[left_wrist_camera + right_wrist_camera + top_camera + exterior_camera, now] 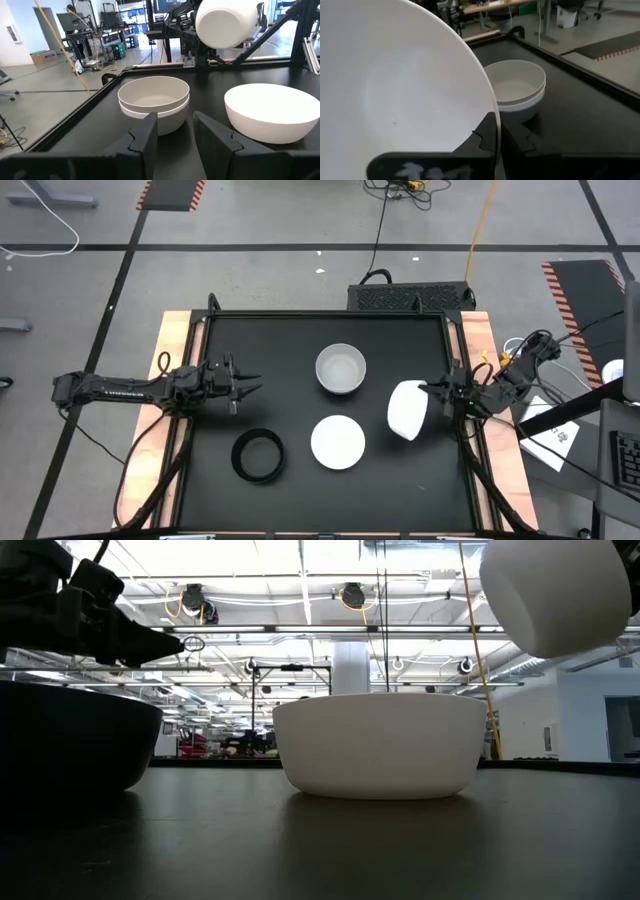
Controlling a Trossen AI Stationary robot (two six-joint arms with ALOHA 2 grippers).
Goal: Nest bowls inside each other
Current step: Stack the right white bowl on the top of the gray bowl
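Note:
A white bowl (408, 410) hangs tilted over the table's right part, in my right gripper (432, 392), which is shut on it. Two pale bowls sit nested in a stack (341, 369) at the middle, toward the far edge, bottom on the table. Another white bowl (338, 441) stands upright nearer the near edge. A black bowl (258, 456) stands left of it. My left gripper (250, 387) hovers open over the table's left part, pointing right at the stack (154, 100), touching nothing. My right gripper holds the white bowl by its rim (492, 117), pinched with one finger inside and one outside. The fingers come level from the table's right side. The bowl is lifted clear and tipped on its side, its opening toward my wrist and its bottom (220, 25) toward the left.
The black tabletop has a raised frame (455, 340) around it, with wooden strips outside the left and right edges. Bare mat (420, 490) lies along the near right corner. Cables and a floor unit lie beyond the far edge.

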